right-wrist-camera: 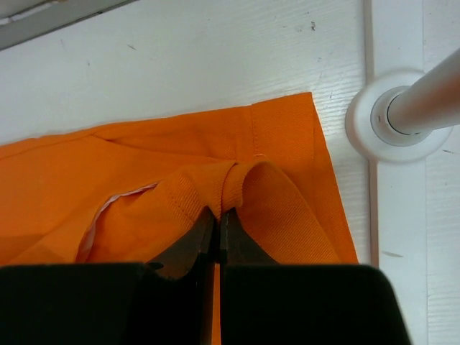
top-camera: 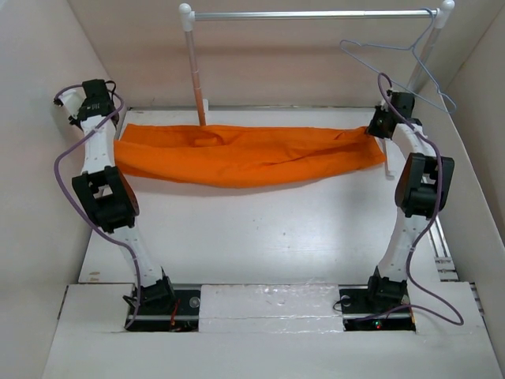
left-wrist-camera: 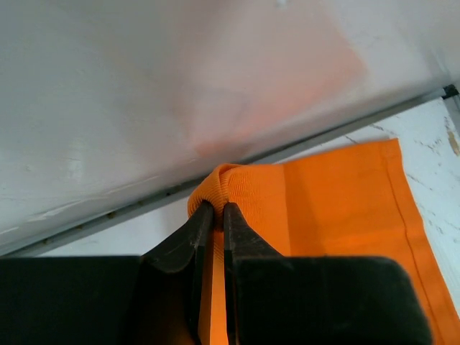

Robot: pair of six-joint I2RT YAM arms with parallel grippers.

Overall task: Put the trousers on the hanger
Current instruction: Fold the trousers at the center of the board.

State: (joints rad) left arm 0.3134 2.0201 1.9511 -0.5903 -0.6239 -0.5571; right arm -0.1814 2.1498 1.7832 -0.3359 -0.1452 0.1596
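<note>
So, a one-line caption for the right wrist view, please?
Right gripper shut on a fold of the trousers, beside the rail's white base.

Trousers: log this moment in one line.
left gripper: shut on trousers | right gripper: shut on trousers | hanger: bare, on rail

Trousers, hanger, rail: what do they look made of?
Trousers: soft matte orange cloth, finely ribbed weave, stitched hem, folds where pinched. Hanger: thin pale blue-grey wire, probably coated metal. Rail: shiny silvery tube, likely metal, with white end caps, maybe plastic.
</note>
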